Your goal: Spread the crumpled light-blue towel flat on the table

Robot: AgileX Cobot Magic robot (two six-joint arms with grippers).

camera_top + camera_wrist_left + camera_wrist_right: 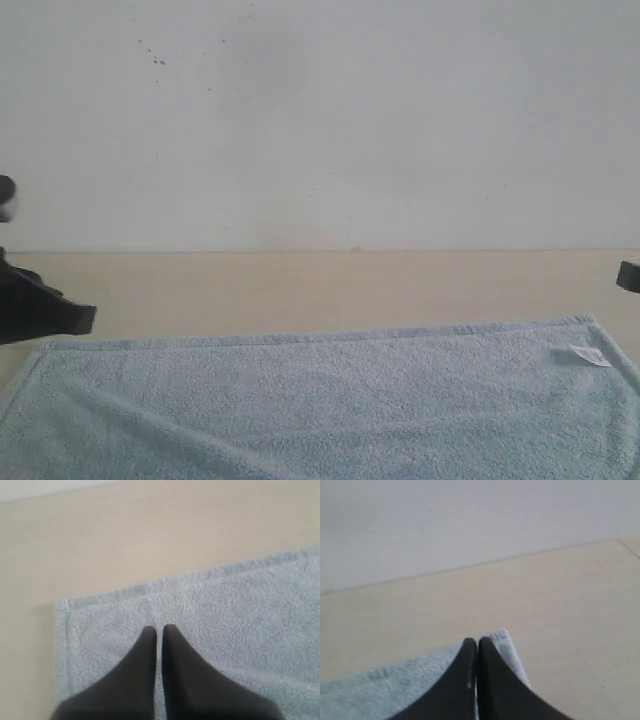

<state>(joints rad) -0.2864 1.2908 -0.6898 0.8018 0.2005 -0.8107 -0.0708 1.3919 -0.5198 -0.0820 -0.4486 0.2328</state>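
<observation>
Seemingly finishing: the towel (330, 400) lies nearly flat on the worktop (300, 285); my left tool (159, 628) and right tool (473, 641) are pinched closed, apparently empty. Next, I'd smooth the crease (160, 430) at seven o'clock.

We are holding our left end effector (159, 628) closed, its two dark fingers lying side by side with only a thin slit between them, gripping nothing. Our right end effector (474, 641) is closing tip to tip, also empty. In the exterior view our left arm (45, 310) and right arm (628, 277) are raised at opposite edges.
</observation>
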